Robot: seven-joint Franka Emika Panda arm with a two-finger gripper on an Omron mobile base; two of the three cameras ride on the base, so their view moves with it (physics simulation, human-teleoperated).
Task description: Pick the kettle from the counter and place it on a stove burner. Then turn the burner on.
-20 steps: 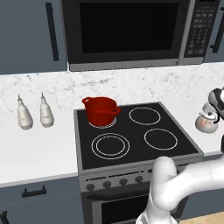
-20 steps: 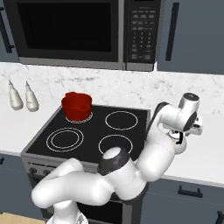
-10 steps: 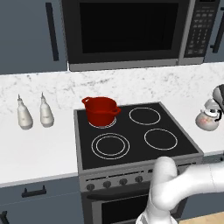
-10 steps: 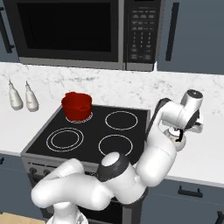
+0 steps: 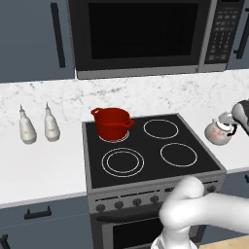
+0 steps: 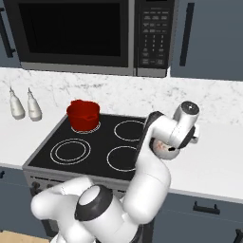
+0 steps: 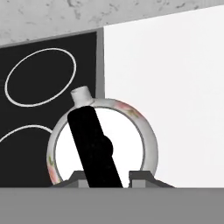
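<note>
A: The gripper [image 7: 103,183] has drawn narrow around the black arched handle of the kettle [image 7: 101,144], which is held in the air at the right edge of the cooktop [image 5: 146,151]. What worries you from here?

B: The hold is on a thin handle, and in the hand view the handle runs at a slant across the jaws. If the arm moves quickly, I'd expect the kettle to swing or twist under the gripper (a round body hanging from one bar will do that). It could then land tilted on the glass.

A: And the route?

B: The nearest plain ring, the stove burner [image 5: 178,154] at the cooktop's front right, is just beside the kettle, so the carry is short. A low carry could catch the cooktop's raised grey edge. The red pot [image 5: 112,122] stands on the back-left ring of the cooktop, well apart from that path.

A: The surroundings?

B: Knobs [image 5: 137,202] line the front below the cooktop. The table is plain white, with a grey-veined stone backsplash. Two white bottles [image 5: 36,125] stand left of the cooktop, well apart from it. Above the cooktop hangs a dark microwave [image 5: 146,36], with grey-blue cabinets either side.
</note>
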